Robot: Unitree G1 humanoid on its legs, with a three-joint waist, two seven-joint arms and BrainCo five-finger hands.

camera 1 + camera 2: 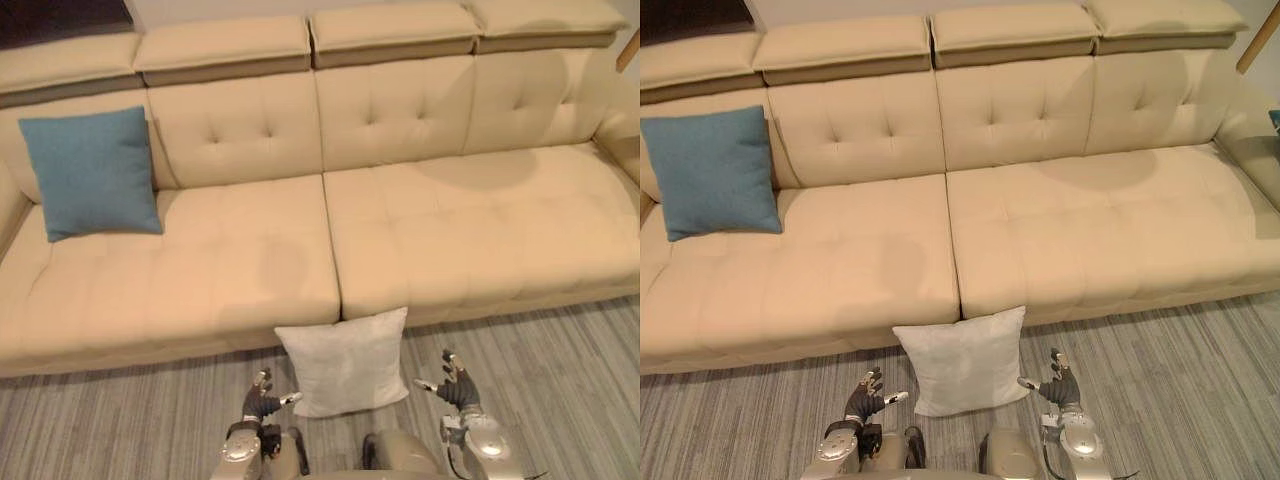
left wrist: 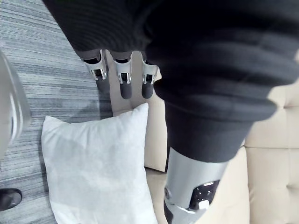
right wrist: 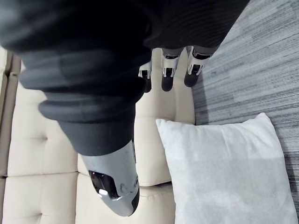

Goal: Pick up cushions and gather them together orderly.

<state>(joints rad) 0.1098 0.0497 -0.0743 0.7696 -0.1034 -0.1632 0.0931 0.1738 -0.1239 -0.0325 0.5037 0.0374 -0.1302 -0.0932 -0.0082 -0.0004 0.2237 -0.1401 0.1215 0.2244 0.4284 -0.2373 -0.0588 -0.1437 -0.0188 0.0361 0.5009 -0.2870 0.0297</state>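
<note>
- While the white cushion stands on the floor against the sofa, my left hand and right hand flank it, fingers slack, empty.
- Blue cushion at sofa's left end; nothing gathered yet.

Both arms reach low and forward, one on each side of the white cushion. The left hand sits just off the cushion's left edge, fingers straight, thumb pointing in toward it. Off the right edge, the right hand mirrors it, fingers relaxed and empty.
</note>
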